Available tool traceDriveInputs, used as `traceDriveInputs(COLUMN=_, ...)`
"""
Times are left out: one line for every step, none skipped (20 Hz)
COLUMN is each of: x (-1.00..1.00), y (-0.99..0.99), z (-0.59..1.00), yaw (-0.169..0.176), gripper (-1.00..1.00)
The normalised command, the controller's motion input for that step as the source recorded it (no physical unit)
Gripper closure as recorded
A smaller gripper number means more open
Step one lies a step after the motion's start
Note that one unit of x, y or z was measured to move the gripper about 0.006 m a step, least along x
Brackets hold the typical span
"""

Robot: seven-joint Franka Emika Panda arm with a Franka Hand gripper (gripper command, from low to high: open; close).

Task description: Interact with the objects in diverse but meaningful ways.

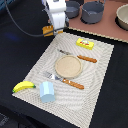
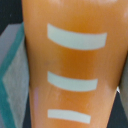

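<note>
Gripper [image 1: 52, 30] sits high over the far corner of the placemat [image 1: 95, 75], jaws clamped on the orange-brown bread loaf [image 2: 70, 65]; from the exterior view only an orange block shows under the white hand, so the grip itself is a judgement, not a clean read. Wrist view is filled by the loaf, three pale stripes across it, pressed right up against the camera, so the loaf lies directly between the fingers and hangs below them, clear of the mat.

Risks from here: the loaf looks smooth and tapered, so it may slide out or swing if the arm moves fast. It would then drop onto the mat edge or the black table and roll. Wrist camera is blocked by the loaf, so placement has no close view of the target.

Relative to the round plate [image 1: 67, 66] at mat centre: loaf and gripper are beyond it, toward the exterior view's left. Flat yellow packet [image 1: 85, 44] is beyond the plate toward the right. Light blue cup [image 1: 47, 91] and yellow banana [image 1: 23, 86] are on the near side, leftward, banana just beside the cup. Dark grey pot [image 1: 93, 12] sits well beyond, on the brown surface. Cutlery flanks the plate.
</note>
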Motion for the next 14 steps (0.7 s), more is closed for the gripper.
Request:
traceDriveInputs(x=0.37, y=-0.87, z=0.3, yaw=0.038, gripper=1.0)
traceDriveInputs(x=0.41, y=-0.86, z=0.29, yaw=0.034, gripper=1.0)
traceDriveInputs(x=0.45, y=-0.85, z=0.24, yaw=0.033, gripper=1.0)
traceDriveInputs(x=0.47, y=-0.84, z=0.21, yaw=0.032, gripper=1.0)
traceDriveInputs(x=0.46, y=-0.85, z=0.16, yaw=0.027, gripper=1.0)
traceDriveInputs(x=0.44, y=-0.83, z=0.1, yaw=0.024, gripper=1.0)
traceDriveInputs(x=0.42, y=-0.82, z=0.06, yaw=0.023, gripper=1.0)
traceDriveInputs(x=0.41, y=-0.81, z=0.02, yaw=0.021, gripper=1.0)
traceDriveInputs(x=0.41, y=-0.77, z=0.0, yaw=0.021, gripper=1.0)
traceDriveInputs(x=0.43, y=-0.71, z=0.0, yaw=0.019, gripper=1.0)
traceDriveInputs(x=0.49, y=-0.53, z=0.0, yaw=0.007, gripper=1.0)
traceDriveInputs(x=0.53, y=-0.28, z=0.0, yaw=0.0, gripper=1.0)
traceDriveInputs(x=0.54, y=-0.12, z=0.0, yaw=0.0, gripper=1.0)
traceDriveInputs(x=0.54, y=-0.07, z=-0.03, yaw=0.0, gripper=1.0)
